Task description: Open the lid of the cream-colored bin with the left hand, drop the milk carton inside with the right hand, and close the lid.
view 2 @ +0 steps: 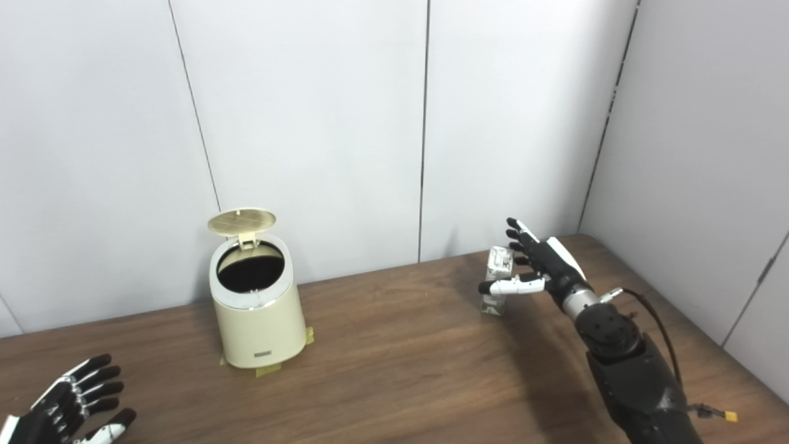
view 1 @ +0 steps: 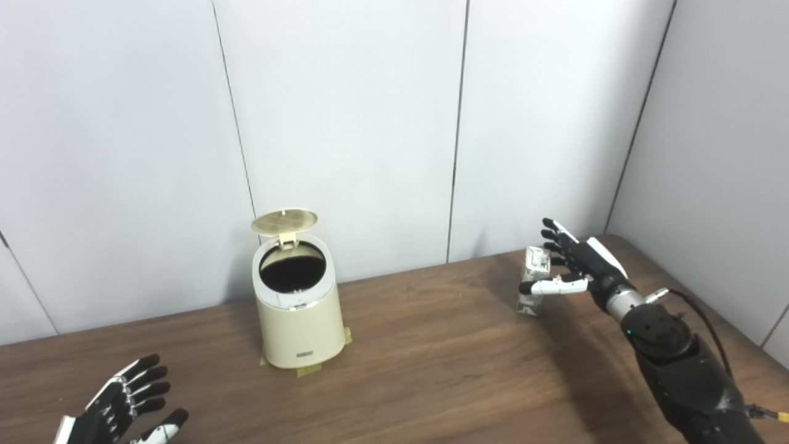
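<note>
At far right, the right hand (view 1: pixel 570 262), fingers spread, seemingly not yet gripping the milk carton (view 1: pixel 534 280); next: close, carry to the open cream-colored bin (view 1: pixel 299 308). The left hand (view 1: pixel 126 404) waits open.

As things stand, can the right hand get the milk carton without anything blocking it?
Probably yes. The right hand is open right beside the milk carton, thumb across its front, fingers behind it. The carton stands alone on the table, well apart from the bin.

Left hand (view 1: pixel 126 404) cut off by bottom edge.
</note>
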Available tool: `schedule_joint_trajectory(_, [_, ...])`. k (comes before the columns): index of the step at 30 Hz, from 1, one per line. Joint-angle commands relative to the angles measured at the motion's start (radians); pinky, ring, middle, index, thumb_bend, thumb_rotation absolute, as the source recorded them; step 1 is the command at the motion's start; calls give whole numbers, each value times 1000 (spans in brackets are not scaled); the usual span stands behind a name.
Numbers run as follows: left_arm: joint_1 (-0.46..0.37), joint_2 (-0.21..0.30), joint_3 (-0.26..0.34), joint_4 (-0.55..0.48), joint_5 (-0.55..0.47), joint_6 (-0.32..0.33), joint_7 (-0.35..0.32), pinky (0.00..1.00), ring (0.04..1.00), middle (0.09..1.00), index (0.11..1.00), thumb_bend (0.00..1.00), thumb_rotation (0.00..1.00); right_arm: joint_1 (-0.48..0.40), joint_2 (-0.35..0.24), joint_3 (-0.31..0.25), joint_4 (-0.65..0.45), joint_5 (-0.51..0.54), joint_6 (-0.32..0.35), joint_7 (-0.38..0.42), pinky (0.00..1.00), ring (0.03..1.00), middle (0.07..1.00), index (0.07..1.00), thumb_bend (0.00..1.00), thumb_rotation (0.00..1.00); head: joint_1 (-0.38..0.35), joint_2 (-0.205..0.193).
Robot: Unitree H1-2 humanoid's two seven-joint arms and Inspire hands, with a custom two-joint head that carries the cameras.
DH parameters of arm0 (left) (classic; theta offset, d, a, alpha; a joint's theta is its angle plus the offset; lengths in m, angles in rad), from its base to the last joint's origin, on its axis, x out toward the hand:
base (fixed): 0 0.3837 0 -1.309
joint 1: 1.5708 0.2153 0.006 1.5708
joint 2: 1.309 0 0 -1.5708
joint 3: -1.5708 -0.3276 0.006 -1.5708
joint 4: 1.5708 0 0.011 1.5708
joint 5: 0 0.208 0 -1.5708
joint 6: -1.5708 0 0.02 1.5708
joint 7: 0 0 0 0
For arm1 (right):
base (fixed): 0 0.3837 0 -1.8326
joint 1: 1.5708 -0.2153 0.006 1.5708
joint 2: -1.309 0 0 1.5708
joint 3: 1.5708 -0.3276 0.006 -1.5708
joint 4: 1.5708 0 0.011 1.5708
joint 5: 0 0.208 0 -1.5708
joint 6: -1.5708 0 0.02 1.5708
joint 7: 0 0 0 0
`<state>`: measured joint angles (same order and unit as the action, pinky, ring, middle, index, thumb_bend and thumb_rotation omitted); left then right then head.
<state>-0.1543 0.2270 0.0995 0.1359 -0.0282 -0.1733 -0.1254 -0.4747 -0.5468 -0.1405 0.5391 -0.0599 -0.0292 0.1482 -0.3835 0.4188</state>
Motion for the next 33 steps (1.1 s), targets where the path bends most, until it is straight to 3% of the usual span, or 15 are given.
schedule_joint_trajectory(1, [-25,14,2,-48,2,-8,6,700,733,776,806,619,26,-61,-16,-5,5,21,-49,2,908,948,979,1000,916,220,-1,0])
schedule_joint_trajectory(6, [-22,15,-1,-59,1,-4,2,688,725,770,800,626,30,-71,10,-8,59,30,-52,-14,890,950,979,990,862,158,12,6])
schedule_joint_trajectory(13, [-18,16,-4,-65,10,-8,5,676,720,771,798,627,18,-86,46,-23,123,52,-84,-54,814,872,912,918,781,11,17,13])
schedule_joint_trajectory(24, [-17,23,-9,-52,3,-29,-6,671,718,768,805,620,0,-118,72,-20,241,57,-181,-113,753,779,831,817,766,0,21,26])
schedule_joint_trajectory(29, [-16,28,-12,-47,9,-34,-5,653,706,767,807,617,0,-129,94,-33,282,60,-217,-186,684,721,788,775,761,0,22,31])
schedule_joint_trajectory(31, [-13,26,-12,-51,3,-27,-6,660,710,768,805,623,6,-133,111,-43,294,56,-220,-240,527,584,657,696,720,0,22,32])
schedule_joint_trajectory(32, [-13,26,-12,-51,1,-27,-7,662,712,768,805,624,8,-140,117,-41,318,41,-232,-275,498,558,632,681,711,0,22,33])
schedule_joint_trajectory(33, [-13,26,-12,-50,-1,-28,-8,661,711,767,803,620,4,-145,119,-36,335,30,-241,-297,455,506,547,607,619,0,23,34])
